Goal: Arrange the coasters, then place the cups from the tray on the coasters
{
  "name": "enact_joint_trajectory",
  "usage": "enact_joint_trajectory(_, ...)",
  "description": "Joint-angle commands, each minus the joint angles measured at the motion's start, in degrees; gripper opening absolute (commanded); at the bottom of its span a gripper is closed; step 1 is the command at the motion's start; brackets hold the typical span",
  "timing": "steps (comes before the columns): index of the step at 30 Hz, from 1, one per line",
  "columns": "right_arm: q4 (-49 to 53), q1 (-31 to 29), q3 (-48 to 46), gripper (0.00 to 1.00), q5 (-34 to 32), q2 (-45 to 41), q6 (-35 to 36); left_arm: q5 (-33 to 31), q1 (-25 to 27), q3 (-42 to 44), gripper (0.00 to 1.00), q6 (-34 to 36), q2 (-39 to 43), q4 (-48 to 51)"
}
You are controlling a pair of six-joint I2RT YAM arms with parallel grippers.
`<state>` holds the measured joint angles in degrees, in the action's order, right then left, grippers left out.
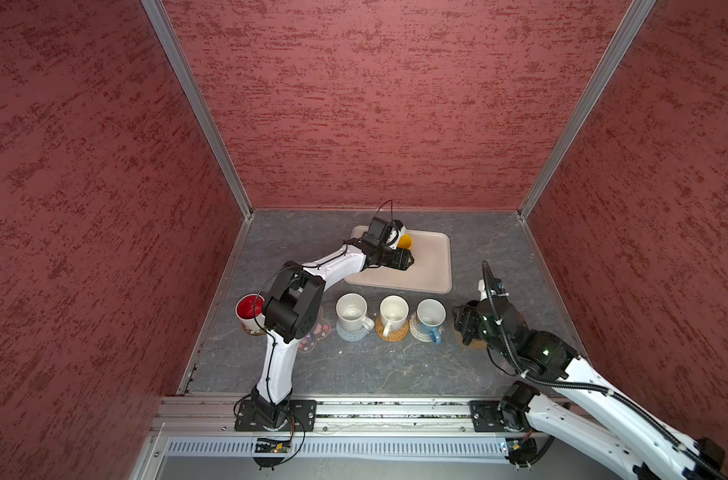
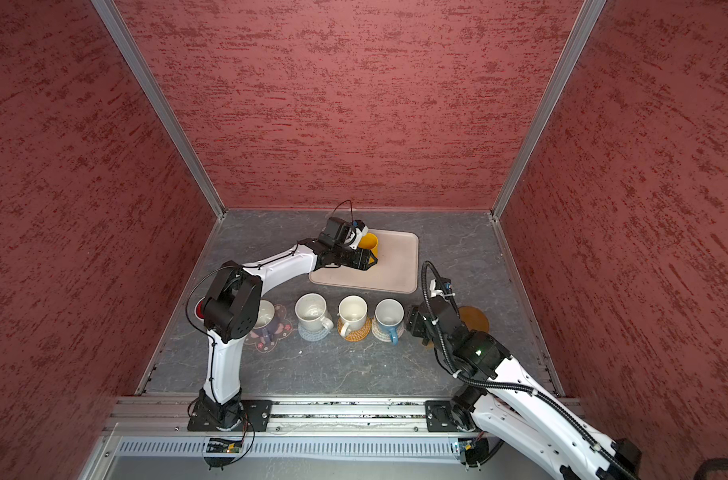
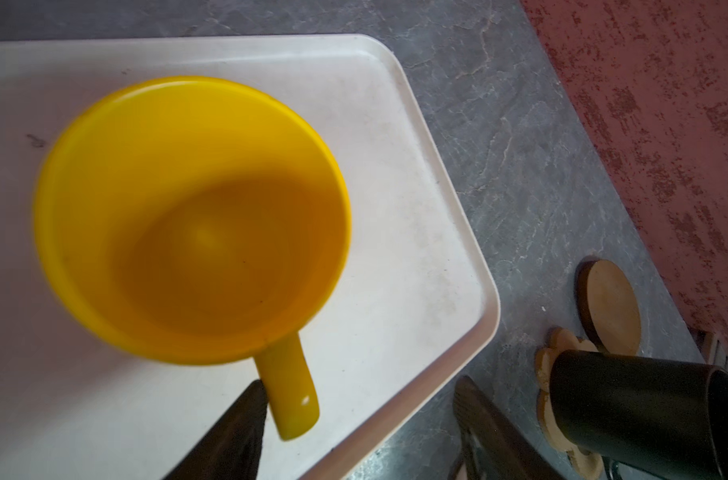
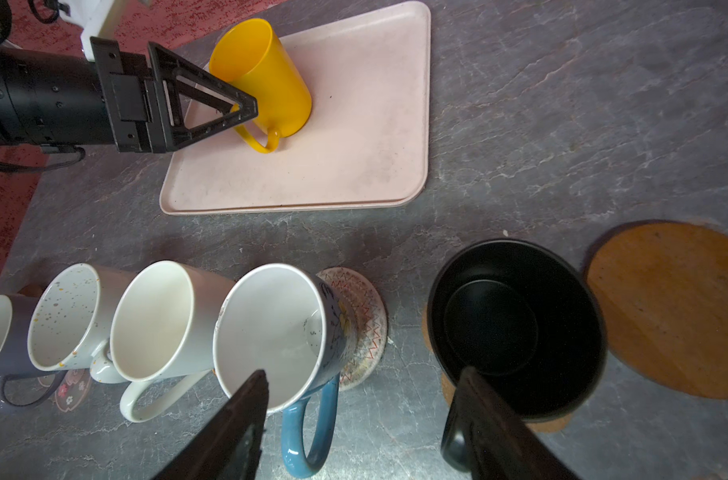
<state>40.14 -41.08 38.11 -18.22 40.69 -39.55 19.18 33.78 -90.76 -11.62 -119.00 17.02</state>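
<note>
1. With the arm bases at 6 o'clock, the grey marbled bench (image 1: 354, 370) carries a row of mugs from 9 to 3 o'clock, each on its own mat, so most of the task appears done.
2. In that row, the speckled white mug (image 1: 352, 309) sits on the grey-blue woven round coaster (image 1: 351, 334). The cream mug (image 1: 393, 311) is on the orange-tan woven coaster (image 1: 391, 332), and the light blue-handled mug (image 1: 431, 313) is on the beige zigzag woven coaster (image 4: 366, 324). The cream and blue handles point toward 6 o'clock, the speckled mug's toward 4 o'clock, probably for reach.
3. At 3 o'clock the right claw (image 4: 364, 374) is released. Its fingers stand wide apart above the black ceramic mug (image 4: 516, 324), which rests on the brown paw-shaped coaster (image 3: 562, 345).
4. Just past it toward 3 o'clock lies a bare brown wooden disc coaster (image 4: 670, 307), likely kept for the last cup.
5. At 12 o'clock, the pale pink rectangular tray (image 3: 437, 249) holds only the yellow ceramic mug (image 3: 192, 220).
6. The left claw (image 3: 362, 382) is not clenched. One finger touches the yellow handle and the other stands well apart, so the handle is not held.
</note>
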Motion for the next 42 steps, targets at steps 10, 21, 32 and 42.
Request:
enact_joint_trajectory(10,-0.54,-0.14,3.84,0.73,0.40,0.74,1.95,1.06,1.65,-6.14,0.75,-3.23,-2.92,-0.15)
enact_joint_trajectory(21,-4.41,1.32,13.84,0.68,-0.19,9.68,16.16,-2.79,-0.63,3.84,0.88,-6.47,12.16,-1.37)
enact_joint_trajectory(32,-10.17,13.13,26.36,0.67,14.27,28.33,26.80,-10.35,-3.77,18.00,1.00,-5.70,34.46,3.16)
enact_joint_trajectory(42,-4.36,15.60,40.85,0.67,20.21,50.28,33.26,-12.54,-5.41,31.90,1.00,-8.05,47.66,5.68)
